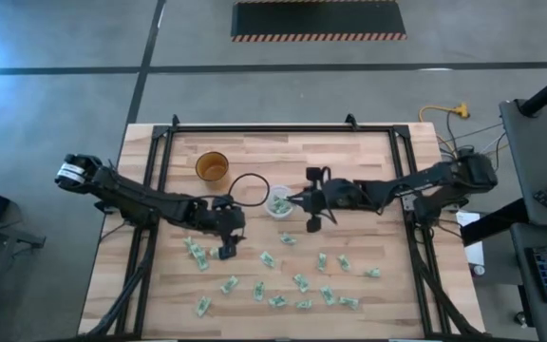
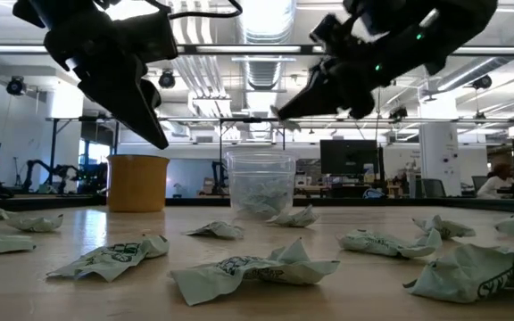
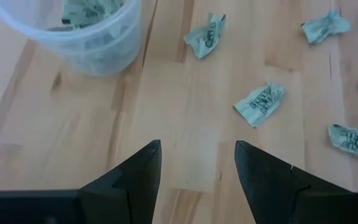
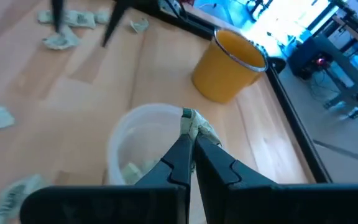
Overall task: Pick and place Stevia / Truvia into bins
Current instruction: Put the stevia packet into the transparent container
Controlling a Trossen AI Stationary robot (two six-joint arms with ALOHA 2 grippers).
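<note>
The right gripper (image 4: 190, 134) pinches a sachet (image 4: 196, 126) above the cup (image 4: 122, 144). The left gripper (image 3: 197, 162), fingers apart, hangs empty over bare table

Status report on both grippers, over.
Right gripper shut on a sachet above the clear cup. Left gripper open, empty, over bare table. Nothing blocking.

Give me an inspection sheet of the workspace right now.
Surface: wooden table, framed by black rails.
Job's things: translucent cup mid-table, sachets inside; loose sachets strewn across the near half.
Clutter: amber cup standing apart from the translucent one.
Grippers: right pincer shut on a sachet over the translucent cup; left pincer open, empty, above bare wood.
Cables: black loop beside the cup; yellow cord off-table.
Surroundings: desks, monitors, seated person far behind.
</note>
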